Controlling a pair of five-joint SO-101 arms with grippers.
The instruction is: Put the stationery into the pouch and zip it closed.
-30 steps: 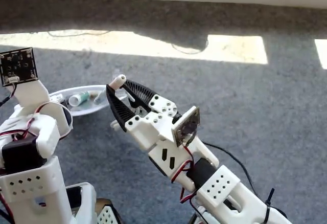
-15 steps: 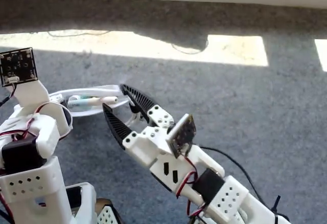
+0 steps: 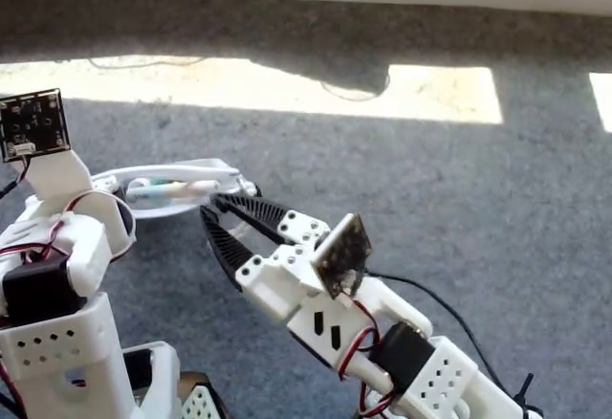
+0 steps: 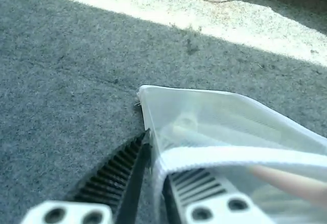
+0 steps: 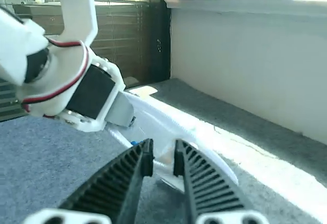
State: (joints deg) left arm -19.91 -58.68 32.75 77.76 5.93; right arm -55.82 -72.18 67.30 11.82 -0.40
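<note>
- L gripper (image 4: 156, 150) clamped on pouch (image 4: 225, 114) rim: anchors it for zipping.
- R gripper (image 3: 207, 209) at pouch end, left of centre in high view; grip can't tell.
- Stationery (image 3: 174, 188) inside.

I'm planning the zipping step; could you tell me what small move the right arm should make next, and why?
Probably close the right gripper on the end of the pen, to shift it in the pouch: its open fingertips flank it, the left gripper pinches the rim, and stationery lies inside, so zipping can follow.
</note>
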